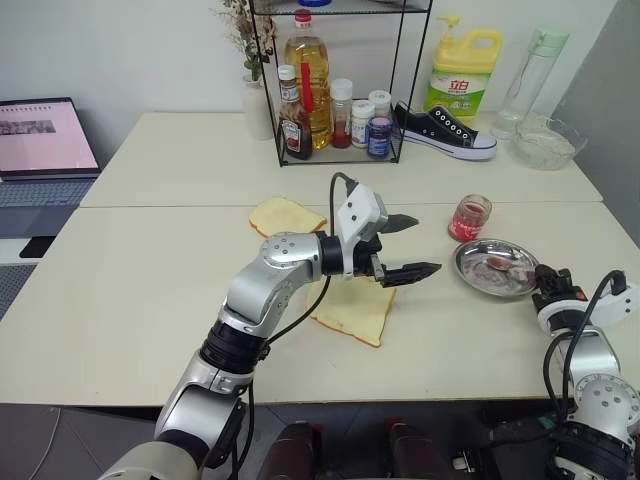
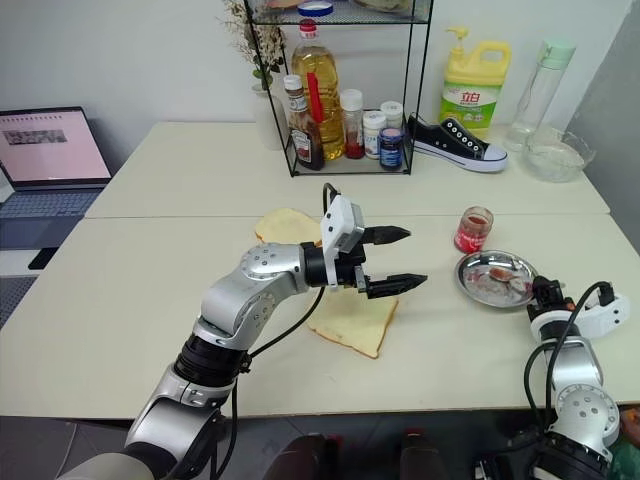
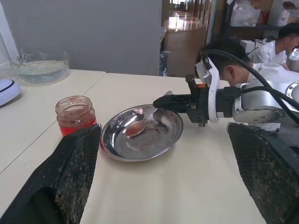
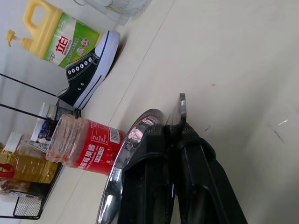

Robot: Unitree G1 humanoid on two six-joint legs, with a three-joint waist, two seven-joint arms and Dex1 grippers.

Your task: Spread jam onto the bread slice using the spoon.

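Left gripper, fingers spread wide, hovers above the bread slice at mid-table. Further right we note the jam jar behind a steel dish; right gripper is clamped on the spoon handle at the dish's rim.

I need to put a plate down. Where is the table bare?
Bare: the near-left table, left of the bread slice, and the far board between laptop and wire rack. Crowded: around the steel dish and jam jar.
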